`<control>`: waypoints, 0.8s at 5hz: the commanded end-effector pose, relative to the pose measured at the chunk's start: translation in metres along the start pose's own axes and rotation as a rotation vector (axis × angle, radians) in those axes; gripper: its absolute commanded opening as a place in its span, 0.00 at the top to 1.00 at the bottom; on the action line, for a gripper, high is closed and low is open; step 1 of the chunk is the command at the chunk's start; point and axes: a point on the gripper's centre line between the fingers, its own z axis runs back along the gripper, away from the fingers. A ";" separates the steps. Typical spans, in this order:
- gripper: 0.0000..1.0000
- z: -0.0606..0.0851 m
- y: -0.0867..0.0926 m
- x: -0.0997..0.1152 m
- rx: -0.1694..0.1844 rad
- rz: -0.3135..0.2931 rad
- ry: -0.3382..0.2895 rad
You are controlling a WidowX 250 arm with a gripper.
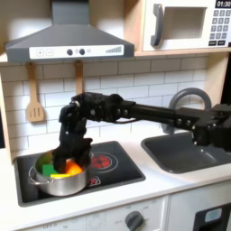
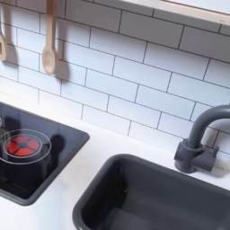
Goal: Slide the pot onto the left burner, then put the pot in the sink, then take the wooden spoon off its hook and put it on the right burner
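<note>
- My pincer [image 1: 72, 144] hangs at the end of my black arm [image 1: 135, 110], pointing down into the pot in the first exterior view; its fingers are dark against dark, and I cannot tell whether they are released or clenched.
- Directly beneath my pincer sits the pot [image 1: 60, 178], shiny steel, resting on the burner at the first exterior view's left end of the black stovetop [image 1: 122, 176].
- Inside the pot, just under my pincer, lie bright pieces [image 1: 61, 167] in green, orange and yellow; I cannot tell what they are.
- Beside the pot, toward the first exterior view's right of my pincer, the other burner [image 1: 102, 161] shows red rings; the second exterior view shows a red-ringed burner [image 2: 25, 145] too.
- Further out the same way, well apart from my pincer, lies the sink [image 1: 194, 155], a dark grey basin with an arched faucet [image 1: 185, 99] behind it; in the second exterior view the sink [image 2: 135, 193] lies by the faucet [image 2: 199, 139].
- Above and behind my pincer, on the white tile wall [image 1: 126, 77], the wooden spoon [image 1: 78, 77] hangs handle up, my arm crossing its lower part; the second exterior view shows the wooden spoon [image 2: 48, 47] with its oval bowl hanging down.
- On the first exterior view's left of the spoon hangs a slotted wooden spatula [image 1: 34, 97].
- Overhead are a grey range hood [image 1: 68, 41] and a toy microwave [image 1: 185, 24].
</note>
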 end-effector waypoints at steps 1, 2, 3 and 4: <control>1.00 -0.003 0.001 0.000 -0.009 0.022 0.002; 1.00 0.001 -0.003 0.002 -0.014 0.015 -0.013; 1.00 0.002 -0.003 0.002 -0.014 0.023 -0.021; 1.00 0.002 -0.002 0.003 -0.018 0.028 -0.031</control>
